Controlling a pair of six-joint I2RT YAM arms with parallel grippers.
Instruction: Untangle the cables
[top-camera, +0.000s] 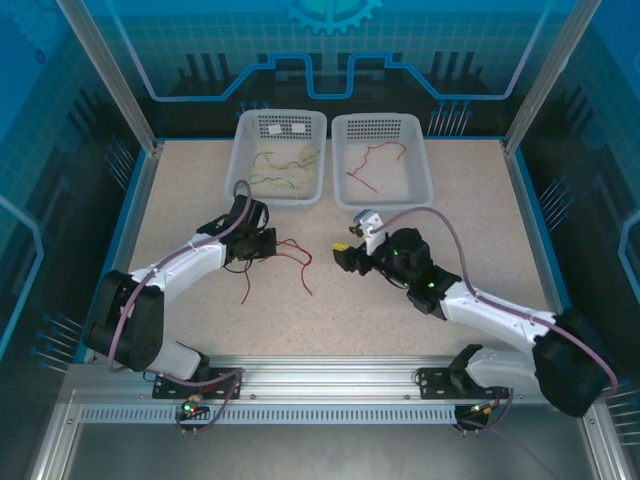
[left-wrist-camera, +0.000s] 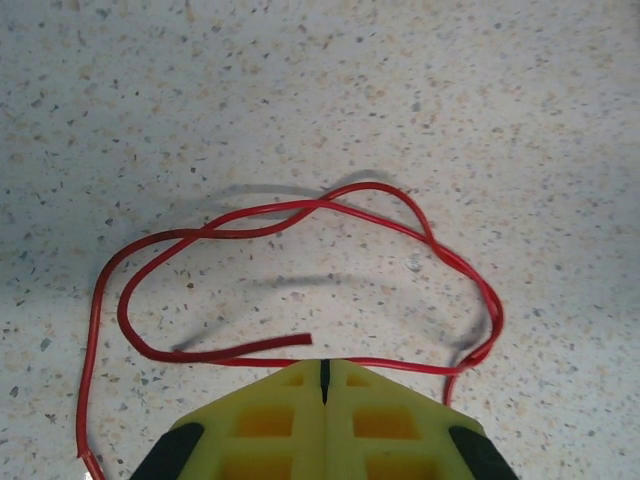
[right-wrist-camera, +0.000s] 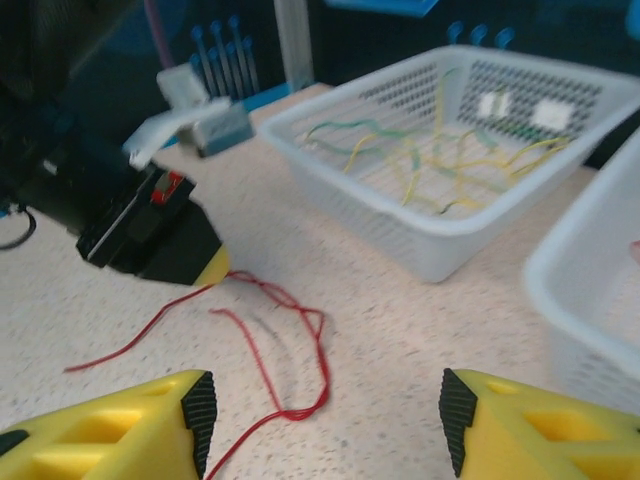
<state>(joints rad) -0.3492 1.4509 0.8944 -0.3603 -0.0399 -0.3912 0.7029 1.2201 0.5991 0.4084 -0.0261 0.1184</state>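
Red cables (top-camera: 292, 256) lie looped and crossed on the speckled table between the two arms. My left gripper (top-camera: 272, 243) sits at their left end, low over the table. In the left wrist view its jaws (left-wrist-camera: 324, 366) are pressed together with a red cable (left-wrist-camera: 230, 231) running across their tip. The right wrist view shows a red cable (right-wrist-camera: 322, 350) coming out of that yellow tip (right-wrist-camera: 213, 268) and hanging a little above its shadow. My right gripper (top-camera: 341, 256) faces the cables from the right, open (right-wrist-camera: 325, 415), with nothing between its fingers.
Two white baskets stand at the back. The left basket (top-camera: 240, 150) holds yellow-green cables (top-camera: 285, 165), and the right basket (top-camera: 426, 160) holds a red cable (top-camera: 372, 165). In the right wrist view the left basket (right-wrist-camera: 430, 240) stands close ahead.
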